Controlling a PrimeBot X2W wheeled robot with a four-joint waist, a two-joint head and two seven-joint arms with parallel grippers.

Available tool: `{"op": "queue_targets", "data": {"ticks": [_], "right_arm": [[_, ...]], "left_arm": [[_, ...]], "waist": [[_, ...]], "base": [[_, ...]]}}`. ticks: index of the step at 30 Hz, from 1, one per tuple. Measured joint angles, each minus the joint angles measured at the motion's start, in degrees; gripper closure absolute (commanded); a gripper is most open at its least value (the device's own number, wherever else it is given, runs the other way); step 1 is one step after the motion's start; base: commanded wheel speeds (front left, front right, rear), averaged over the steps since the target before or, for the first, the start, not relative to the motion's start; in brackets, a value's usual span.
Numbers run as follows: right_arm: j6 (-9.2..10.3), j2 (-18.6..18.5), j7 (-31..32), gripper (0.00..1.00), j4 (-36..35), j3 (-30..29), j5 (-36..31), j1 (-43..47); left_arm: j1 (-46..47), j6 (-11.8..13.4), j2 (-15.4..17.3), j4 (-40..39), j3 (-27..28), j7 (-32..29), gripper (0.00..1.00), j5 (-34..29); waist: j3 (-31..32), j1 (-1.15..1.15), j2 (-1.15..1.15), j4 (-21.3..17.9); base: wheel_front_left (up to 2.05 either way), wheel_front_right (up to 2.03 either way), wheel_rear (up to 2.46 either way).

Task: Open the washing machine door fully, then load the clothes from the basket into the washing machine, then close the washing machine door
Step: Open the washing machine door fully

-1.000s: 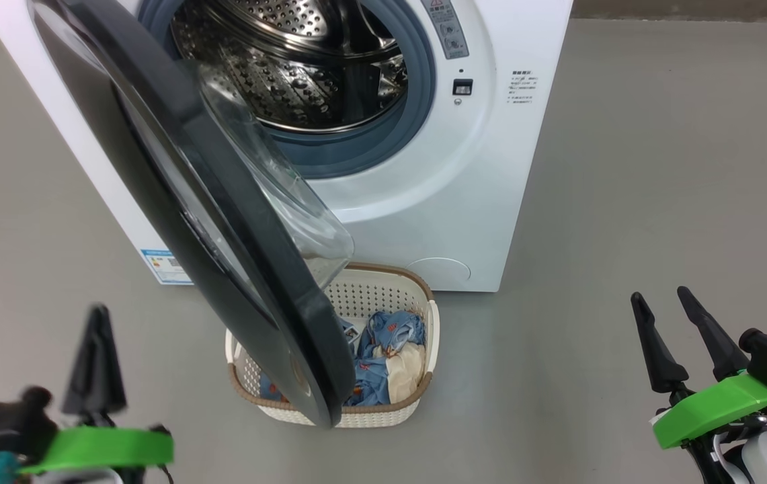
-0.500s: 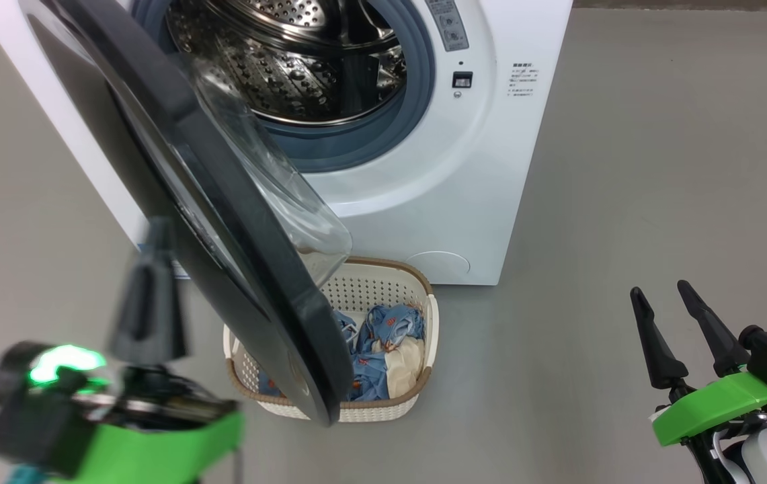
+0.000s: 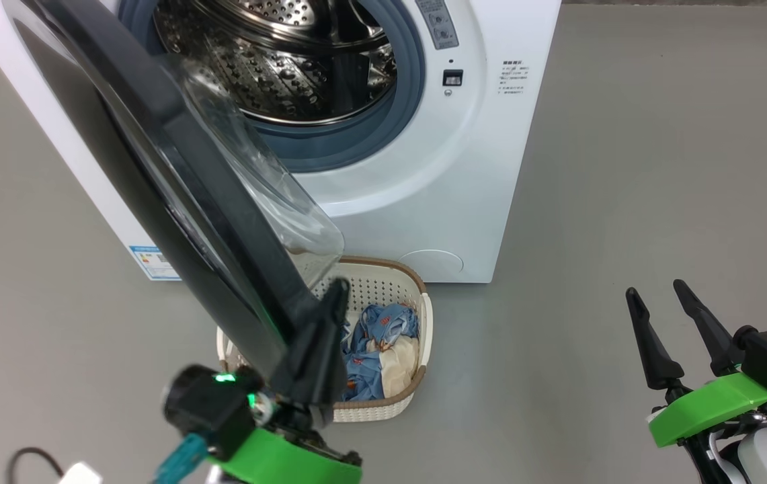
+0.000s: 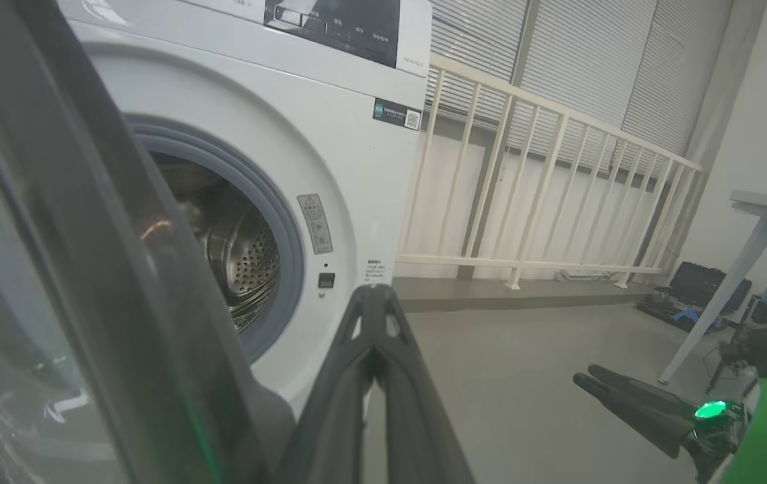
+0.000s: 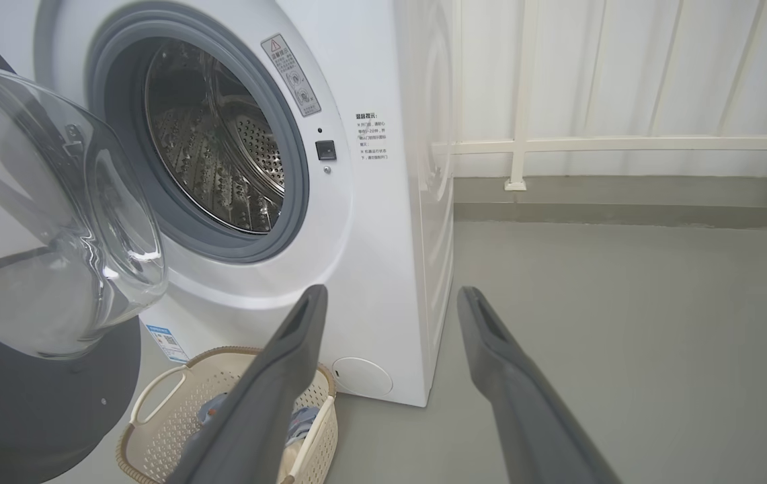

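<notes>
The white washing machine [image 3: 423,202] stands with its steel drum [image 3: 275,60] exposed. The washing machine door [image 3: 175,161], black-rimmed with a clear glass bowl [image 5: 40,222], hangs partly open over the basket [image 3: 390,269]. Blue bear-print clothes [image 3: 376,336] and a cream piece lie in the basket. My left gripper [image 3: 337,288] is shut and holds nothing. It sits at the door's lower free edge, above the basket, with the rim [image 4: 87,269] close on its left; contact cannot be told. My right gripper [image 3: 653,289] is open over the floor to the right.
Bare grey floor [image 3: 625,168] spreads to the right of the machine. A white railing [image 4: 544,188] and shutters run behind it. A white table leg [image 4: 726,302] and a dark case [image 4: 706,286] stand far right. A blue label [image 3: 144,262] marks the machine's lower left.
My left gripper has swung from the lower left across to the door's lower edge by the basket. The head camera shifted slightly. The right gripper stayed put.
</notes>
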State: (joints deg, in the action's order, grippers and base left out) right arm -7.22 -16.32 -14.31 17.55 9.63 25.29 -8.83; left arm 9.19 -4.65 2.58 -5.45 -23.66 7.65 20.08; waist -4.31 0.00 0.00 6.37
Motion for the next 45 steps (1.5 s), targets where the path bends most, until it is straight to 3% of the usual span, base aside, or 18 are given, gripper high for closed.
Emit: {"op": "queue_targets", "data": {"ticks": [7, 17, 45], "right_arm": [[-0.01, -0.01, 0.00, 0.00, -0.19, 0.02, -0.16, 0.00], [0.00, -0.04, 0.00, 0.00, -0.38, -0.26, -0.59, 0.00], [0.00, -1.29, 0.00, 0.00, -1.24, -1.01, -1.26, 0.00]], "left_arm": [[1.14, 0.68, 0.01, 11.27, -2.37, 2.11, 1.00, 3.52], [3.16, 1.19, -0.33, 17.08, -3.59, 4.47, 1.00, 5.67], [2.47, 2.33, -1.30, 17.46, -4.30, 6.12, 1.00, 5.68]], "waist": [[0.20, 0.00, 0.00, 0.11], [0.49, 0.00, 0.00, 0.44], [-0.24, 0.00, 0.00, 7.74]], "base": [[0.00, 0.00, 0.00], [0.00, 0.00, 0.00], [0.00, 0.00, 0.00]]}}
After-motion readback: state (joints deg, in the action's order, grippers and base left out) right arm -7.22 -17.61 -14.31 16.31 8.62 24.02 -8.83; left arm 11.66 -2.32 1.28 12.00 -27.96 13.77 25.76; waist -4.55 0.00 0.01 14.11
